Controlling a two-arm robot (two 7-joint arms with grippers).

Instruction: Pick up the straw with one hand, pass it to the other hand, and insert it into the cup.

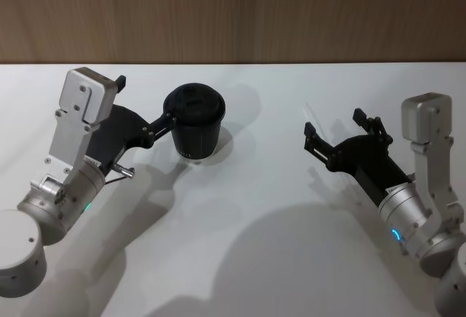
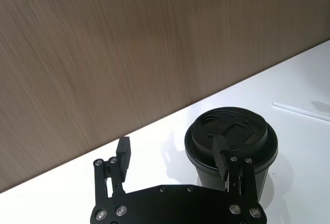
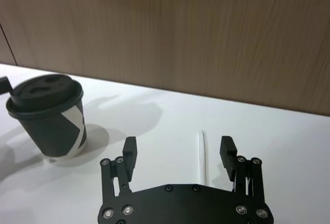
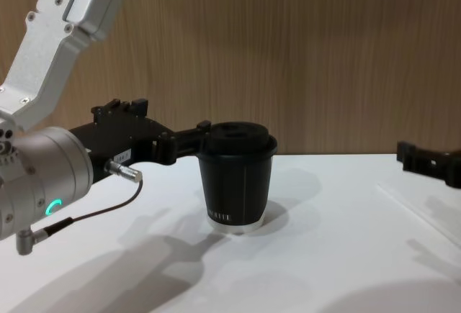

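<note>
Nearest the robot on the right half of the table [image 1: 255,259], the right gripper [image 3: 178,148] hovers low with its fingers spread wide. Nothing is between them but the straw [image 3: 202,154] on the surface below. The straw lies flat, pointing the same way the fingers reach, and it sits closer to one finger than the other.

That offset is my first worry. If the gripper drops and closes as it stands, the nearer finger meets the straw first and will likely roll it sideways rather than pinch it. A thin round straw flat on a smooth top is also easy to miss. If the fingers stop too high they close on air; too low and the tips jam into the table. Grabbing it near one end would leave a long, wobbly length for the handover.

Further out, left of the middle, the left gripper [image 2: 172,149] reaches toward the cup [image 1: 195,131], which stands upright on the side toward the far edge. Its fingers are apart too and hold nothing. One fingertip is right up against the lid [image 2: 232,134]; whether it is touching or only just beside it I can't tell. The cup is beside that finger, not between the two.

That's the second risk. It looks a light paper cup, and any sideways drift of that arm could shove or tip it, perhaps toward the wall [image 1: 233,11]. It would then no longer stand where the straw has to go in, and a straw aimed at the lid's small opening has little margin.
</note>
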